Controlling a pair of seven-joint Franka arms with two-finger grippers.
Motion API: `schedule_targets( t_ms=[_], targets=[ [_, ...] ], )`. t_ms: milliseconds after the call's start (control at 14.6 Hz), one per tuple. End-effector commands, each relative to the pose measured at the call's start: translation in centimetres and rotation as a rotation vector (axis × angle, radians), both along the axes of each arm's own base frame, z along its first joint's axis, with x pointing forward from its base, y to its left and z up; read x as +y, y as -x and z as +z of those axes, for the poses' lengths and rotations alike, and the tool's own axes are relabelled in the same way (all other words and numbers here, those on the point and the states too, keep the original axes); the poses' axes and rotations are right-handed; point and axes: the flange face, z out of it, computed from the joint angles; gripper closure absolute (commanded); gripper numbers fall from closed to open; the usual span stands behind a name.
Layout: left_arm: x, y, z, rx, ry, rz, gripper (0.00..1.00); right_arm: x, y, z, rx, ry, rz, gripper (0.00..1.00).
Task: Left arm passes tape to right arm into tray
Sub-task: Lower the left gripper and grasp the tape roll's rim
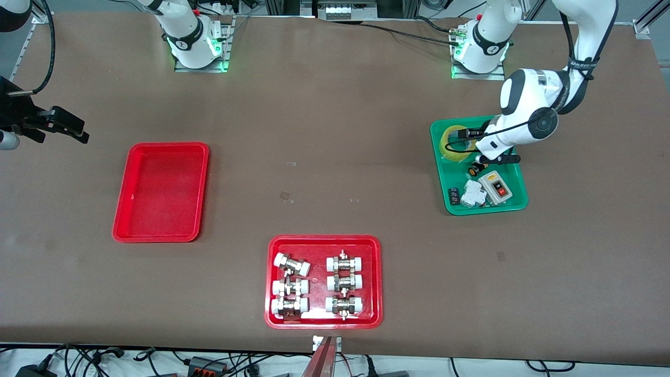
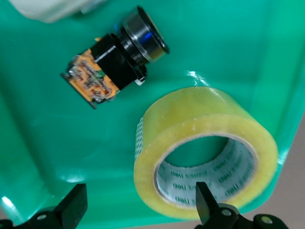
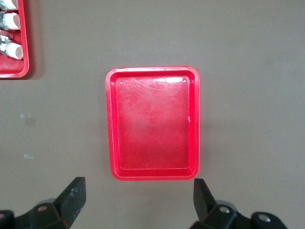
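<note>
Pickup step, nothing lifted yet. Left gripper [image 2: 138,205] low over tape [image 2: 205,152] in green tray [image 2: 43,138], fingers apart. Needs to straddle roll wall, close. Right gripper [image 3: 138,200] waits, fingers apart, above red tray [image 3: 153,123].

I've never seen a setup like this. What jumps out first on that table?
Probably the left claw, open and low over the yellow tape in the green tray at the left arm's end of the table. The plain red tray lies at the right arm's end, with the right claw waiting open, high above it.
</note>
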Motion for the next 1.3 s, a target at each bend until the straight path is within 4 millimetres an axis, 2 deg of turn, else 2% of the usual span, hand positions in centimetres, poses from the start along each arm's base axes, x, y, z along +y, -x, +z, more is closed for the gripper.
schedule_targets(
  t_ms=[0, 137, 273, 341, 478, 683, 888, 1092, 1229],
  targets=[
    [-0.3, 0.0, -0.4, -0.007, 0.015, 0.011, 0.03, -0.1, 0.2, 0.1, 0.006, -0.001, -0.006, 0.0],
    [-0.3, 0.1, -0.4, 0.0, 0.015, 0.009, 0.25, -0.1, 0.2, 0.1, 0.006, -0.001, -0.006, 0.0],
    [-0.1, -0.2, -0.2, -0.007, 0.02, 0.004, 0.61, -0.2, 0.3, 0.1, 0.007, -0.002, -0.008, 0.0],
    [0.0, -0.3, 0.1, -0.015, 0.021, 0.004, 0.71, -0.2, 0.3, 0.1, 0.008, -0.002, -0.008, 0.0],
    [0.0, -0.3, 0.3, -0.015, 0.021, 0.002, 0.78, -0.2, 0.2, 0.0, 0.009, -0.002, -0.008, 0.0],
    [0.0, -0.3, 0.3, -0.013, 0.021, 0.003, 0.97, -0.2, 0.1, -0.1, 0.011, -0.002, -0.006, 0.0],
    [-0.1, -0.6, 0.6, -0.015, 0.022, 0.003, 0.99, -0.5, 0.1, -0.2, 0.014, -0.002, -0.012, 0.0],
    [-0.3, -3.3, 4.7, -0.018, 0.048, -0.042, 0.99, -0.5, 0.1, -0.2, 0.014, -0.002, -0.014, 0.0],
    [-0.9, -5.6, 9.2, -0.027, 0.06, -0.056, 0.99, -0.4, 0.1, -0.3, 0.015, -0.002, -0.009, 0.0]
  ],
)
